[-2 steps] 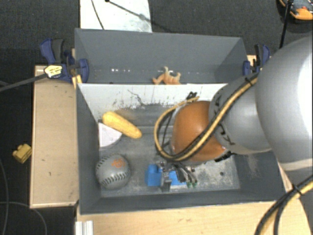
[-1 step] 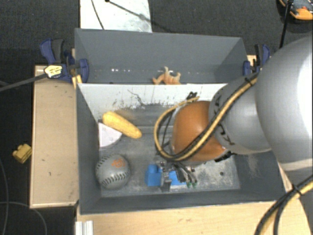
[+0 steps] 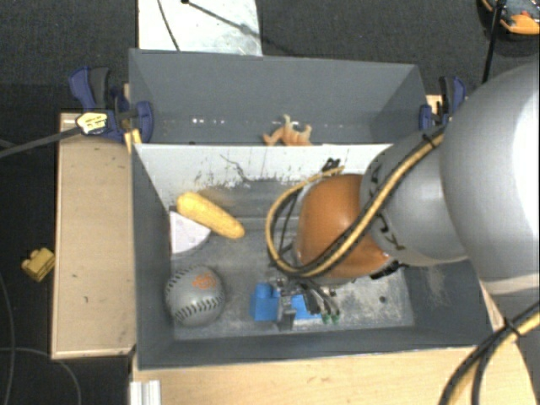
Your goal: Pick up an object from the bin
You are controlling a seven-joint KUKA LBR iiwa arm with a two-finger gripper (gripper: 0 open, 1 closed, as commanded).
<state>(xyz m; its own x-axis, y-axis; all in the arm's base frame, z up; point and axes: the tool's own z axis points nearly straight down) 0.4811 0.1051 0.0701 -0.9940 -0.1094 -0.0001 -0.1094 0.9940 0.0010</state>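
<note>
Taking the bin point(image 3: 253, 83) as a clock face, with twelve at its far wall, the gripper point(image 3: 305, 306) is down at about six o'clock, low over the floor and close to the near wall. Whether it is spread or closed I cannot tell, since the wrist's orange cover point(image 3: 333, 226) and the looped cables point(image 3: 272, 234) hide most of it. Touching it or just beside it, on its nine o'clock side, lies a small blue block point(image 3: 266, 302). This is the thing nearest the gripper and the likeliest candidate for the pick.

Further round, at about seven o'clock, a grey ball point(image 3: 195, 296) with an orange patch rests on the floor, apart from the block. At nine o'clock a white disc point(image 3: 187, 233) lies against the left wall. A yellow, corn-shaped piece point(image 3: 209, 215) lies partly across it at about ten. At twelve, a small tan figure point(image 3: 287, 132) sits up by the far wall.

The risks I judge from here:
- **A poor grip:** the block appears off to one side of the gripper, not squarely under it. A close could catch only a corner, and the block would slip out on the lift.
- **A jam or scrape:** the near wall is close, so a sideways correction could jam the block against it or scrape the gripper on the metal.
- **A snag:** the cable loop hangs low and might catch on something.
- **A rolling ball:** a nudge would send the ball rolling.
</note>
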